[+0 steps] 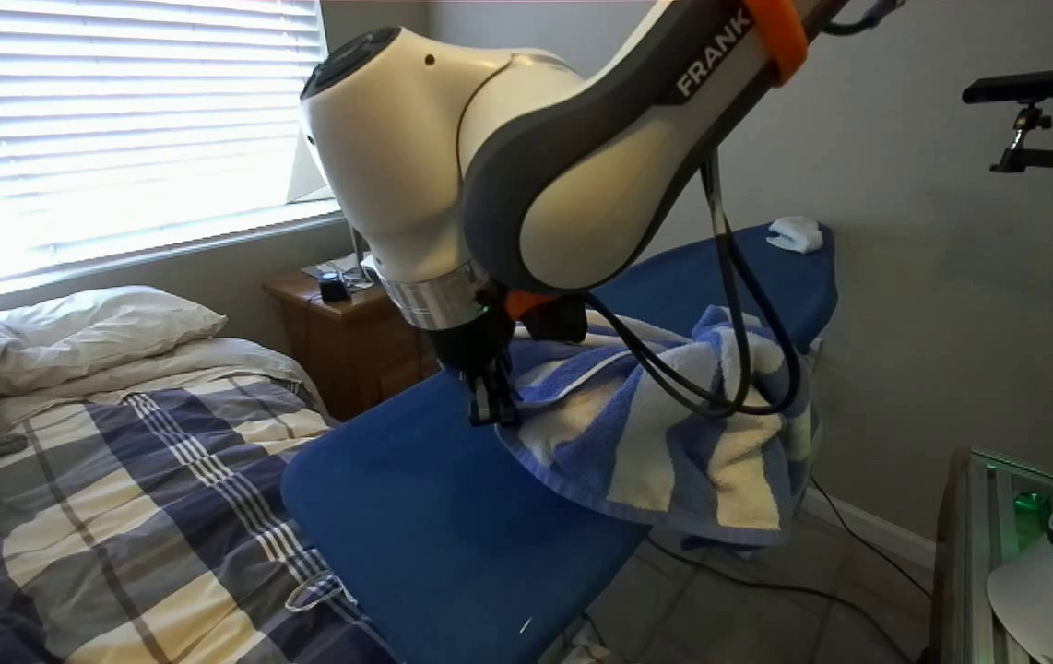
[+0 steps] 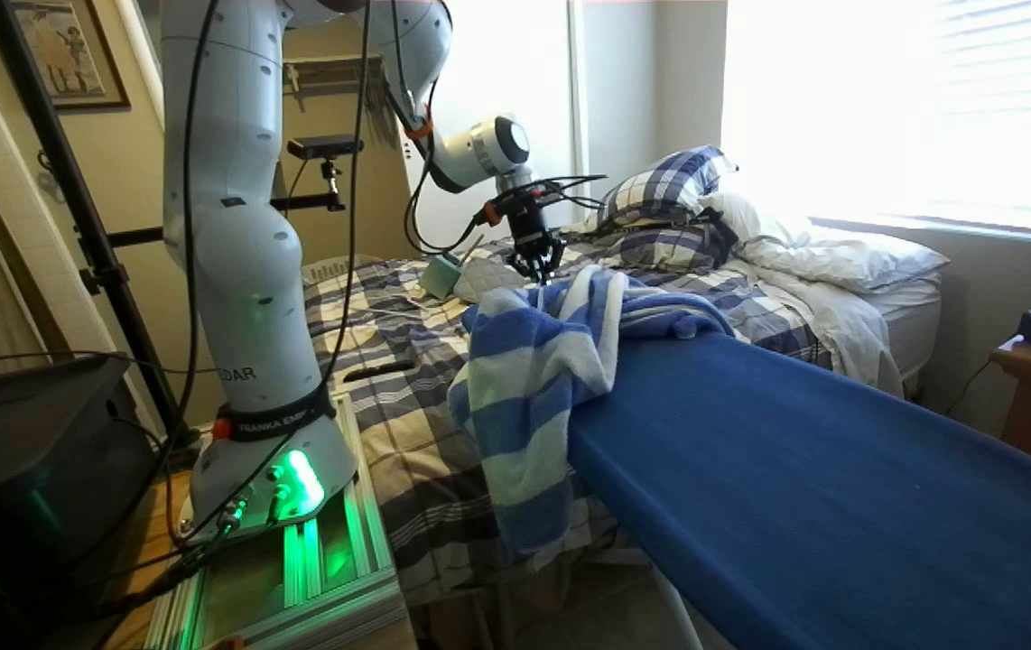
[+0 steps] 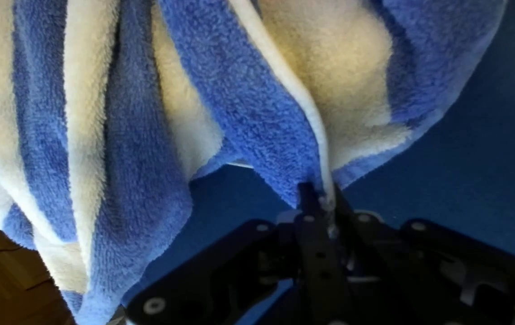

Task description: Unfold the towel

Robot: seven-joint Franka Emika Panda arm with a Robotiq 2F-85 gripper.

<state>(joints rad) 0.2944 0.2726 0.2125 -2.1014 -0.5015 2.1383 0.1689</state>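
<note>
Towel [image 1: 651, 447]: bunched across the ironing board, draped over one side.
Jaws: pressed together above the ironing board, towel's edge pinched between.
Bed [image 1: 112, 516]: set beside the ironing board.

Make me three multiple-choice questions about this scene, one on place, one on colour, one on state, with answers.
1. What is the towel draped across?
A. nightstand
B. blue board
C. pillow

2. How is it striped?
A. blue and cream
B. red and green
C. black and orange

3. How is the gripper?
A. wide open
B. shut on nothing
C. shut on the towel

1 B: both exterior views show it lying over the board.
2 A: both colours show in the wrist view.
3 C: the wrist view shows jaws closed on its white edge.
</note>
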